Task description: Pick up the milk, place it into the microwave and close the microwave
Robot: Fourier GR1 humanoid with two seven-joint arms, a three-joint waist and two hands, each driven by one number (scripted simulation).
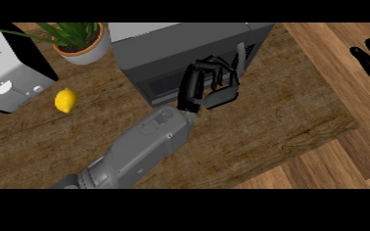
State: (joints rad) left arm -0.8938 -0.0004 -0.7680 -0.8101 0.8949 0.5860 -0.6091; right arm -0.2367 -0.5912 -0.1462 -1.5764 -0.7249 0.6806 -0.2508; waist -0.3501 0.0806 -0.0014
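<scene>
Left hand (211, 87) sits against the near front of the microwave (188, 44), close to that front's right corner, and its grey forearm runs in from the near-left edge across the counter (282, 112). We see its fingers curled together in a claw shape, overlapping the dark window panel, and nothing shows inside the curl. We cannot tell whether they hook the door edge or only lie on it. The microwave is a dark grey box in the far middle of the counter, front face toward us and looking flush with the body. The milk shows nowhere in the head view, so we cannot tell where it is. Right hand (360, 56) shows only as black fingers at the far right edge, straight and apart, resting well away from the microwave. A lemon (66, 100) lies on the counter left of the microwave, apart from it. A potted plant (81, 43) stands at the far left, just beside the microwave's left top corner. A white and black appliance (18, 76) is at the left edge, near the lemon.
</scene>
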